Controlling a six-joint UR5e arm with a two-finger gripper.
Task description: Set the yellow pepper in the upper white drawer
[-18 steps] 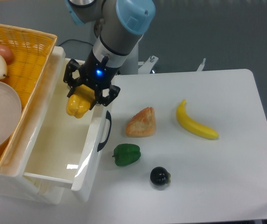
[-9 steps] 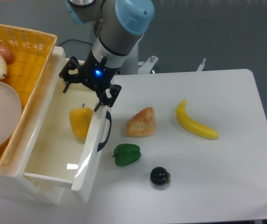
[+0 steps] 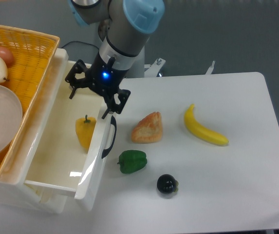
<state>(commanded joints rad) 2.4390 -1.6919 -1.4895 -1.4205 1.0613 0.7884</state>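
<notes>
So the pepper (image 3: 85, 131) sits inside the drawer (image 3: 56, 161) now, up against the front wall by the black handle (image 3: 111, 136). A second ago we had it clamped; half a second back it had just dropped. Our gripper (image 3: 96, 95) hangs above with its jaws spread, holding nothing, and has drifted slightly right. On the white table (image 3: 236, 185): bread (image 3: 147, 128), banana (image 3: 205, 127), green pepper (image 3: 132, 161), a dark round thing (image 3: 167, 184). The basket (image 3: 27, 63) is cut off at the left edge.
</notes>
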